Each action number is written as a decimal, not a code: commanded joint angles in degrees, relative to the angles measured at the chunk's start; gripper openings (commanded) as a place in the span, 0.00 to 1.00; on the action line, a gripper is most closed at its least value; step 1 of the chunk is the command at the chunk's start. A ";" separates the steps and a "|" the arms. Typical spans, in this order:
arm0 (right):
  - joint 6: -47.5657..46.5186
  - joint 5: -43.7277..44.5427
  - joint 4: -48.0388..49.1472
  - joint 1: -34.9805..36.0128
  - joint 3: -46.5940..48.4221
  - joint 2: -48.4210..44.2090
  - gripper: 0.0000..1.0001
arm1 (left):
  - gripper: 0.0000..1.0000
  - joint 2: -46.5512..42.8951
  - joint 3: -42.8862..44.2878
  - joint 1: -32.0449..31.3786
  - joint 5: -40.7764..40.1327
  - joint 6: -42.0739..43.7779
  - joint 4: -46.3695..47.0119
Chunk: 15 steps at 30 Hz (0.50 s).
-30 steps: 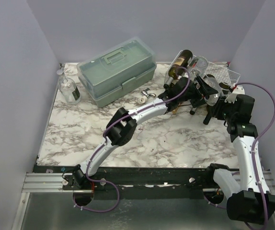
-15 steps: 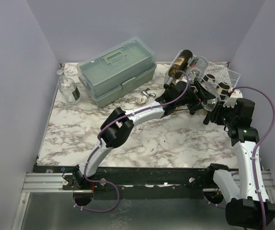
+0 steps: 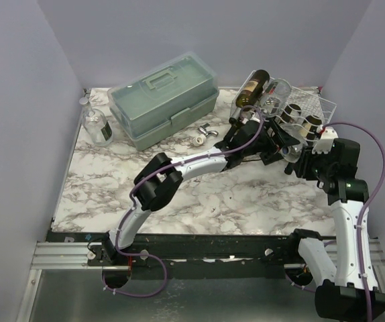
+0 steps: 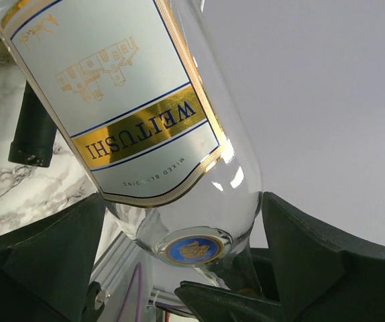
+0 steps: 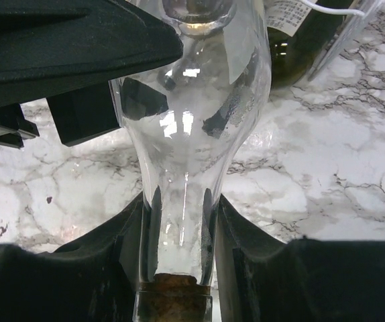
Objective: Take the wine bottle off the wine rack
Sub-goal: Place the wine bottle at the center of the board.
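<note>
Clear glass wine bottle (image 5: 192,134) seemed lifted off white wire rack (image 3: 316,104).
Right gripper (image 5: 179,228) pinched its neck; left gripper (image 4: 179,251) spanned its body, spread wide, grip unclear; set-down remained.

Wide overhead view; wrist cameras share the bottle (image 4: 145,100).

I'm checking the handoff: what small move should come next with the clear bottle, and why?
Probably lower the bottle onto the table: the right gripper is shut on its neck, the left gripper straddles its body, and open marble shows in front of the rack.
</note>
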 commanded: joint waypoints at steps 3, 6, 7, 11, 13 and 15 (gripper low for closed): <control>-5.94 -11.62 -0.86 0.78 6.73 0.38 0.00 | 0.94 -6.25 -5.02 -0.13 -6.56 2.51 6.62; -6.69 -13.18 -2.32 0.76 7.52 0.92 0.00 | 0.94 -7.68 -6.91 -0.22 -7.29 2.07 6.99; -7.01 -13.91 -2.98 0.75 7.77 1.09 0.00 | 0.95 -8.05 -7.67 -0.28 -7.49 1.93 7.12; -8.99 -17.65 -4.71 0.75 8.13 2.03 0.00 | 0.95 -9.64 -10.59 -0.39 -8.19 1.37 7.59; -10.26 -19.88 -5.62 0.78 8.38 3.05 0.00 | 0.95 -10.51 -12.02 -0.47 -8.71 1.01 8.01; -11.51 -21.70 -6.63 0.75 8.73 4.17 0.00 | 0.95 -11.63 -13.97 -0.51 -9.59 0.67 8.46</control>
